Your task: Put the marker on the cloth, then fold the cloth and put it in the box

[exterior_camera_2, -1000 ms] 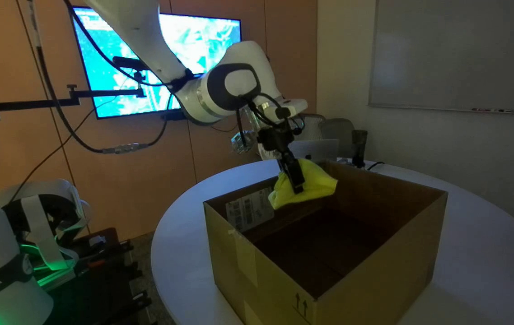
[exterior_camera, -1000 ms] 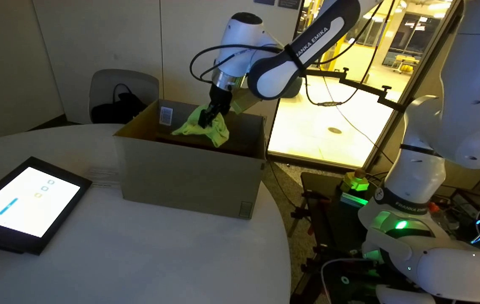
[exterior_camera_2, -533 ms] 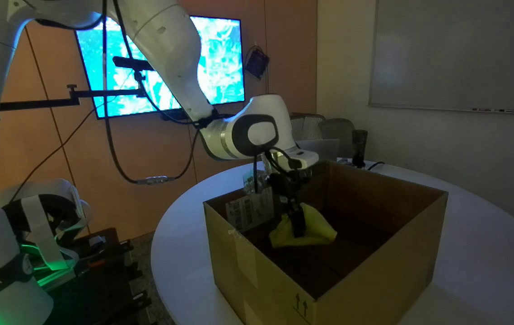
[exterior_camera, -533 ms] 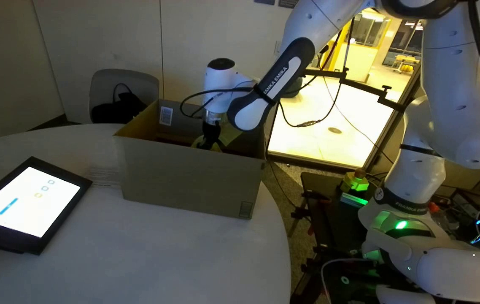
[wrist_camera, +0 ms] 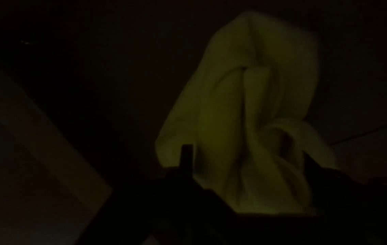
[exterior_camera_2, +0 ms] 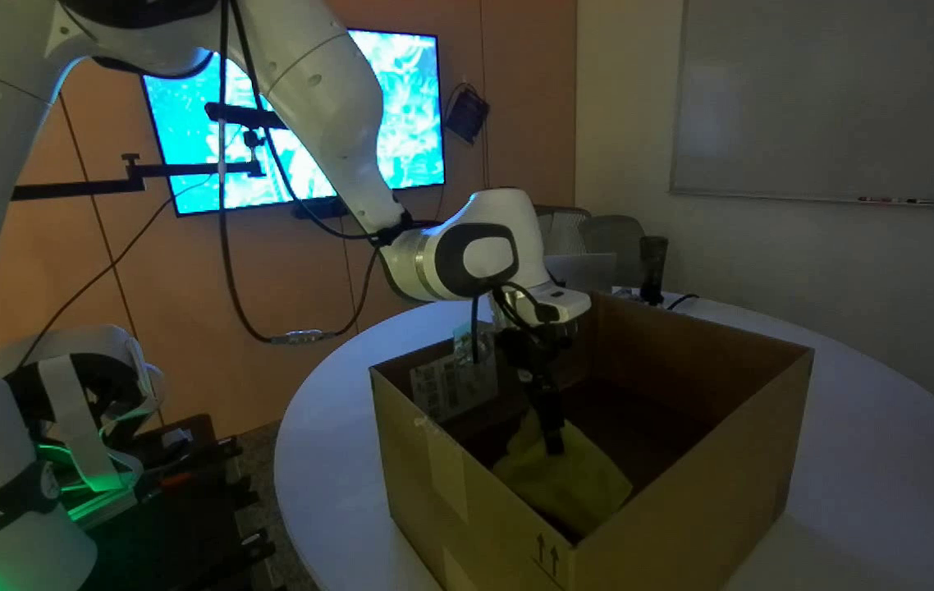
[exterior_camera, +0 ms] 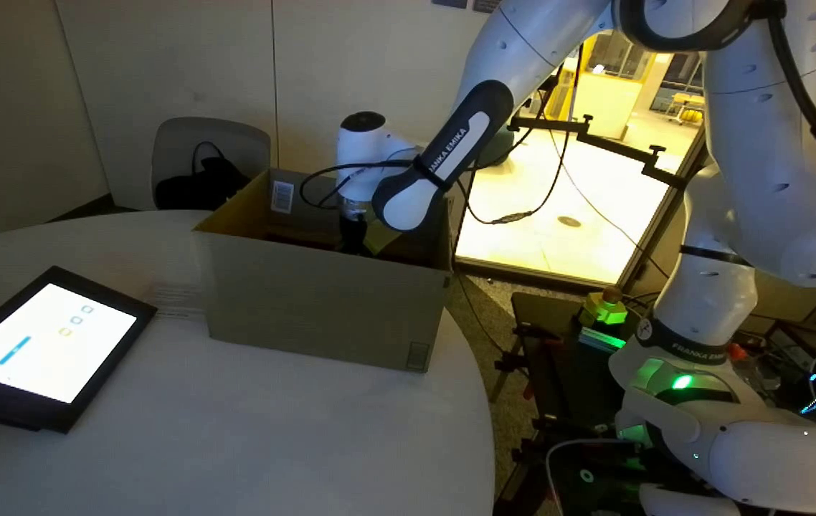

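Letting go seems to be what has just happened: a second ago the cloth [exterior_camera_2: 586, 484] hung bunched in the gripper [wrist_camera: 247, 151] about level with the rim of the box [exterior_camera: 322, 308], and now it is well down inside, spread wider, with one end reaching toward the box's nearest corner in an exterior view. The wrist view is very dark, but it shows the fingers [wrist_camera: 186, 158] standing well apart, loose yellow-green folds lying between and beyond them, and nothing looks pinched; whether a fold brushes a finger I cannot tell. For the task, this makes the last part, getting the cloth into the box, look all but done, with only a clean lift away left, straight up so the fabric does not catch and ride out. The marker shows in none of the views, so I would guess it is wrapped somewhere in those folds, and the bundle, slack as it looks, could let it slip out onto the bottom, though that would do little harm, since it would be in the box anyway
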{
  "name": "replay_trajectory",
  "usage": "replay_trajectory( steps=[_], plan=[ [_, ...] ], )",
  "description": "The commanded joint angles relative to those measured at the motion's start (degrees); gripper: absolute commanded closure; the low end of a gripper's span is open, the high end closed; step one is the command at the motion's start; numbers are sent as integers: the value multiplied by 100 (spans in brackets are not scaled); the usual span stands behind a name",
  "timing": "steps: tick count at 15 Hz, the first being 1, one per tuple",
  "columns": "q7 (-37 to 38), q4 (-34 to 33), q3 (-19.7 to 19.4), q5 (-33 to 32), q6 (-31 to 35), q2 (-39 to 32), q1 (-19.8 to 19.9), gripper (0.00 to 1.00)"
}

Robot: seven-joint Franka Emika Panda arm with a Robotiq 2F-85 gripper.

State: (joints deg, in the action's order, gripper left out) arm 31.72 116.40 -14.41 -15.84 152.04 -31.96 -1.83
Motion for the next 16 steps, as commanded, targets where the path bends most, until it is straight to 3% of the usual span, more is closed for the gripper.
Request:
replay_trajectory(
  steps=[1,5,7,10,16],
  plan=[
    [140,206,-433,-156,-112,478,-460,0],
    [230,633,-721,-782,-317,1403,-927,0],
    [336,780,-640,-1173,-651,1965,-1020,0],
    [219,922,-127,-1413,-1361,2754,-885,0],
    [-997,1010,1165,18,-3133,4027,-630,0]
  ],
)
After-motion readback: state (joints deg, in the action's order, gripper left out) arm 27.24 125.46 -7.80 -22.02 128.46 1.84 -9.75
